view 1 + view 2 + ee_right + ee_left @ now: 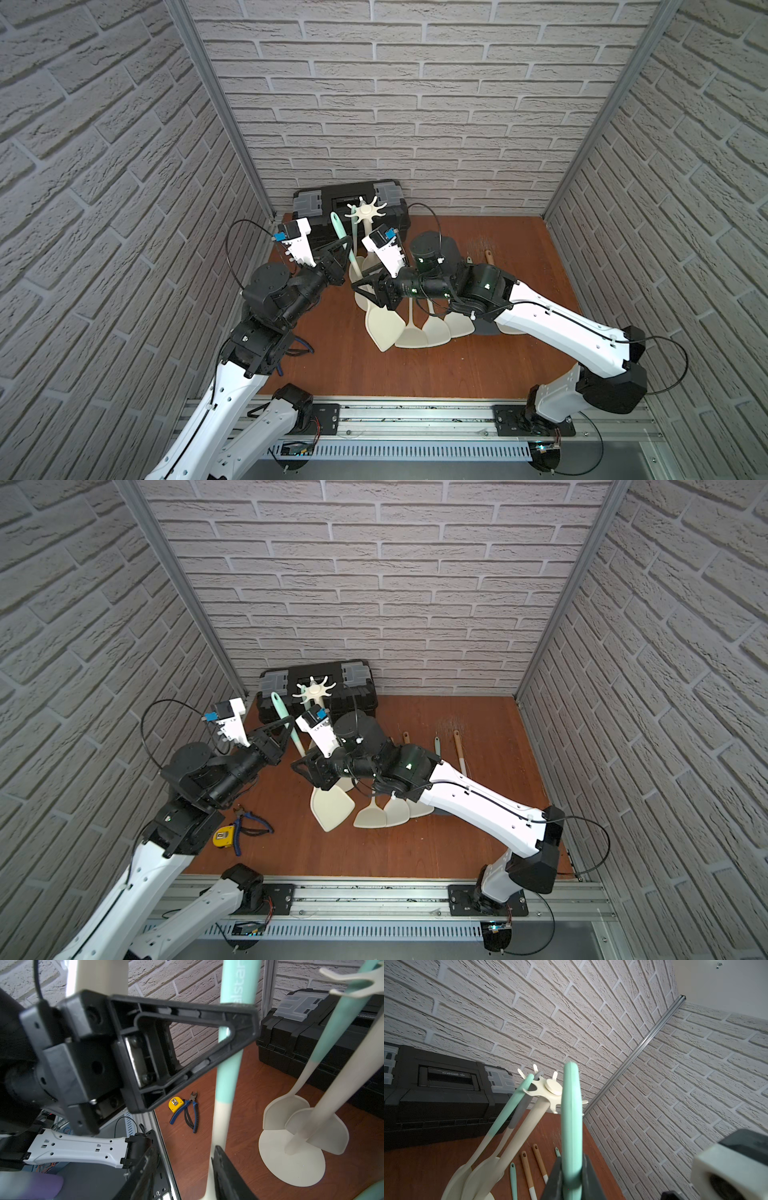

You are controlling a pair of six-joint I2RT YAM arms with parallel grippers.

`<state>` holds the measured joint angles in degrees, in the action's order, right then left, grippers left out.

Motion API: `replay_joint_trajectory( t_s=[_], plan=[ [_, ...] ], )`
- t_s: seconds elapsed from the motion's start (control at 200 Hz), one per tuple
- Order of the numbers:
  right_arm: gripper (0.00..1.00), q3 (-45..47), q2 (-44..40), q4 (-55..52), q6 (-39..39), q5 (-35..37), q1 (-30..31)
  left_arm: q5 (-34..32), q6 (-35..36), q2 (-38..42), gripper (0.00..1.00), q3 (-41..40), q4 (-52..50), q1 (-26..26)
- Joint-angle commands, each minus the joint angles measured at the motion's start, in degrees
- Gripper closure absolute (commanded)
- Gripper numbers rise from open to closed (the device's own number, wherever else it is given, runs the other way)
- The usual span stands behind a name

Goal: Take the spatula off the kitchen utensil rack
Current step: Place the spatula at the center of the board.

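Beside rack (365, 214) holding two utensils (508, 1114), left gripper (572, 1165) clamping spatula (571, 1115), right gripper (360, 289) parted.

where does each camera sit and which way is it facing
Top views: above the front rail, looking down at the table; left arm, right arm show.
Left wrist: looks up past the left gripper and mint spatula to the rack.
Right wrist: looks past the right gripper at the left gripper.
Shared: both wrists see mint spatula, rack, toolbox.

A spatula (226, 1076) in mint-green and cream, a cream-white utensil rack (365, 214), black toolbox (436, 1101) with grey latches (307, 203), reddish-brown wood-grain tabletop (415, 365), white brick-pattern walls (415, 104).
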<state>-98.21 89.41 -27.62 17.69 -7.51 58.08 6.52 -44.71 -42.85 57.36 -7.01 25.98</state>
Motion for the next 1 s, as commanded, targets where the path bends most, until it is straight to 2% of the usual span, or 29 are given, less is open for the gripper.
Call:
replay_joint_trajectory(
  t_s=[0.0, 0.26, 0.325, 0.4, 0.455, 0.58, 0.665, 0.73, 0.81, 0.995],
  plan=[
    [0.56, -2.1, 0.5, 1.8, -1.4, 3.5, 0.0, 0.9, -1.0, 1.1, 1.0, 0.0, 5.7, -0.4],
    [0.61, -2.7, 2.3, 1.5, -2.3, 5.7, 0.1, 1.1, -1.0, 2.2, 1.0, -0.4, 5.3, -0.4],
    [0.68, -2.7, 2.4, 1.4, -2.5, 5.8, 0.1, 1.1, -1.0, 2.7, 1.0, -0.5, 5.2, -0.4],
    [0.88, -2.4, 2.4, 1.5, -2.7, 6.0, 0.0, 1.2, -1.0, 2.8, 1.0, -0.5, 5.2, -0.4],
    [0.96, -2.2, 2.1, 1.3, -3.2, 6.5, 0.1, 1.4, -0.9, 2.8, 1.0, -0.4, 5.1, -0.4],
    [0.97, -0.8, -0.1, 0.3, -6.6, 8.2, -0.1, 1.1, 0.6, 2.9, 1.0, 0.2, 3.3, -0.4],
    [0.97, 1.4, -3.2, -0.6, -10.7, 8.5, -0.6, 1.0, 2.4, 3.1, 0.55, 0.9, 1.4, -0.4],
    [0.97, 2.8, -6.1, -2.2, -12.0, 9.2, -1.9, 0.5, 3.9, 3.2, 0.35, 1.6, -0.1, -0.4],
    [0.98, 5.2, -10.5, -4.0, -13.5, 9.4, -4.4, -0.2, 5.9, 3.6, 0.28, 1.9, -1.7, -0.4],
    [0.98, 10.9, -20.8, -9.3, -16.6, 10.8, -13.1, -1.9, 11.1, 4.5, 0.28, 1.8, -4.9, -0.5]
  ],
)
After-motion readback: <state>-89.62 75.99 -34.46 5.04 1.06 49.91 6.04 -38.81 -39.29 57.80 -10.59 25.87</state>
